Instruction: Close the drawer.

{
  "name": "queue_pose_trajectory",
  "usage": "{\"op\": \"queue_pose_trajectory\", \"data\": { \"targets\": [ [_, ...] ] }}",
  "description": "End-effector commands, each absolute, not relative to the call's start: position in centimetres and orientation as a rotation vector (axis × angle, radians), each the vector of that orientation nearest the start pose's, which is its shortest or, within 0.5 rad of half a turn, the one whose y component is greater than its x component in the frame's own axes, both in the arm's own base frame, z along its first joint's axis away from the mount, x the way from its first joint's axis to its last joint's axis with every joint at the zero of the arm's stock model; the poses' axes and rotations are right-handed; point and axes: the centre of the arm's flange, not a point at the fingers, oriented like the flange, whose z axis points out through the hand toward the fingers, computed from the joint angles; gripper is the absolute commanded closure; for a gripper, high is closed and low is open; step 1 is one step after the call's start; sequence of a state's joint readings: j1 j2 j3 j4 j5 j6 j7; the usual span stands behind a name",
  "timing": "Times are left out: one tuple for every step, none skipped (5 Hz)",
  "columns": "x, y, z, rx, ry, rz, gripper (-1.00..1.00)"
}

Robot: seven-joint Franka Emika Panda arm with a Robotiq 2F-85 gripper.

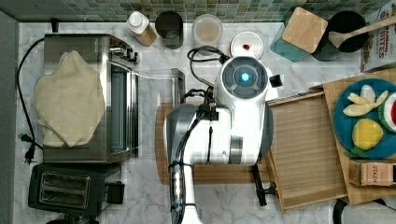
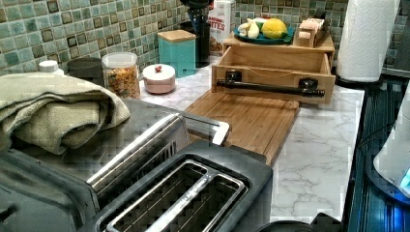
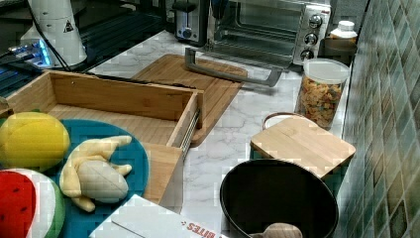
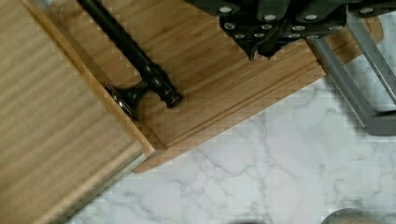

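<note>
Pulled far out from under the wooden stand (image 2: 280,46), over the cutting board (image 2: 241,118) at the top view's right: bamboo drawer (image 1: 306,147), empty, black bar handle (image 2: 269,87) on its front. Hovering over the board near one handle end: gripper (image 4: 261,49), fingertips pressed together, gripping nothing. Likely risks: off-centre push skewing the drawer on its rails and jamming it; fingertips sliding off the round bar

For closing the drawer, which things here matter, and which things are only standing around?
Belong to the job:
- the drawer, pulled open
- its black handle
- the tool, above the cutting board

Just lying about:
- toaster oven
- toaster
- folded towel
- pasta jar
- fruit plate
- paper towel roll
</note>
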State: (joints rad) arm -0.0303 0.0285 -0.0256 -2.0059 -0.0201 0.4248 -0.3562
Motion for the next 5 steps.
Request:
{"op": "queue_pose_trajectory", "data": {
  "targets": [
    [50.2,-2.6,40.5,-3.164,0.243,0.127,1.00],
    [48.7,-2.9,38.0,-3.160,0.104,0.127,1.00],
    [46.8,-3.0,36.1,-3.179,-0.022,0.125,1.00],
    [44.9,-3.9,33.9,-3.200,-0.149,0.106,1.00],
    [44.5,-5.6,32.0,-3.192,-0.295,0.115,1.00]
  ]
}}
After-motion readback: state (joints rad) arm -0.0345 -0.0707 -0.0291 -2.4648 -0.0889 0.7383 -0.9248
